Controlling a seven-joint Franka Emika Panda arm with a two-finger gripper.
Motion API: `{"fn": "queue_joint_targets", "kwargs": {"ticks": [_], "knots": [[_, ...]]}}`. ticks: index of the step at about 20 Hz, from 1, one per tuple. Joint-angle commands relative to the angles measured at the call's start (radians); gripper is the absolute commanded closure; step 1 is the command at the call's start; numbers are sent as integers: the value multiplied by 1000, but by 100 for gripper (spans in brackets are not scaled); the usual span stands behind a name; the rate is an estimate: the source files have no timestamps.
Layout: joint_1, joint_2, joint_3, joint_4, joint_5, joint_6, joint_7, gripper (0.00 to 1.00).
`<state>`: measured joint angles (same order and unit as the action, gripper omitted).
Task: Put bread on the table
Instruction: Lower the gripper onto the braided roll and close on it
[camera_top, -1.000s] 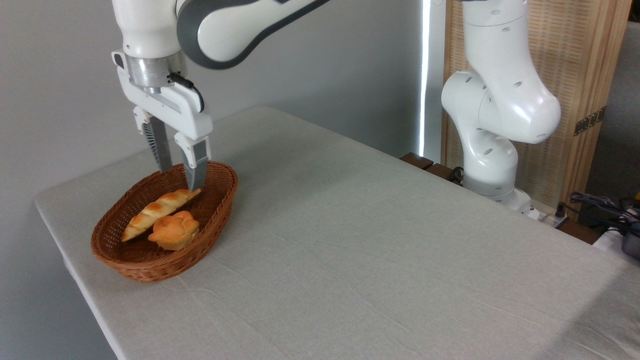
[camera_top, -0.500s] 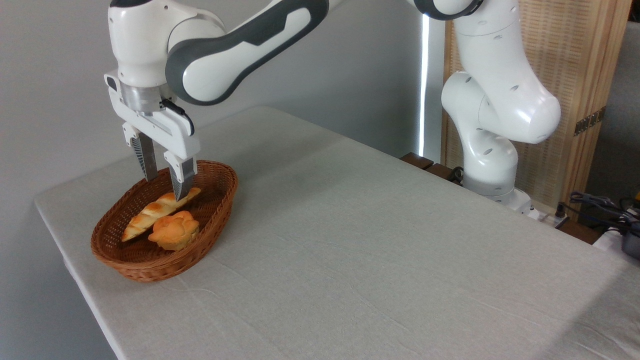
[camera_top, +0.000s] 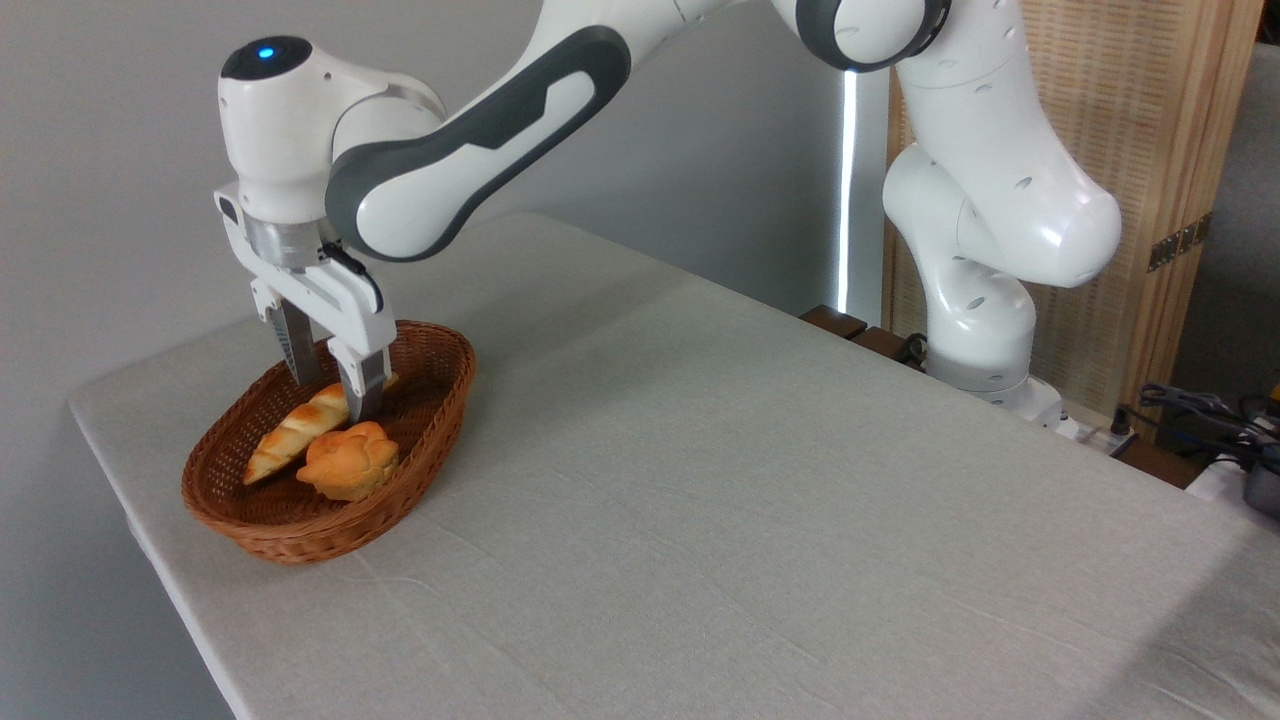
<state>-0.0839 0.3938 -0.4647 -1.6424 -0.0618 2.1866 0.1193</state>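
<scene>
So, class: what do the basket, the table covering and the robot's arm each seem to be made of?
Basket: brown woven wicker, matte; interlaced strands show along the wall. Table covering: plain grey-beige cloth, matte, with faint creases and weave. Arm: glossy white shell with dark grey panels, probably moulded plastic judging by its highlights, though painted metal is possible.

Hand (camera_top: 334, 397) covers the upper right end of the bread (camera_top: 296, 427); finger contact probably there, can't confirm. Bun (camera_top: 350, 459) hides part of the loaf's near side. Counter (camera_top: 760, 520) cut off at bottom and right frame edges.
</scene>
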Motion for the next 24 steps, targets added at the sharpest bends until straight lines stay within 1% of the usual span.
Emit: {"fn": "queue_joint_targets", "kwargs": {"ticks": [1,3,4,5,6,7,11,24], "knots": [[1,25,-6,9,72,24,-43,0],[1,28,-6,9,74,24,-41,0],[1,27,-6,9,76,22,-41,9],[1,27,-6,9,76,22,-40,24],[1,25,-8,9,74,22,-40,49],[1,25,-6,10,73,22,-40,57],[1,22,-8,9,73,22,-40,61],[1,7,-9,12,68,22,-47,61]]}}
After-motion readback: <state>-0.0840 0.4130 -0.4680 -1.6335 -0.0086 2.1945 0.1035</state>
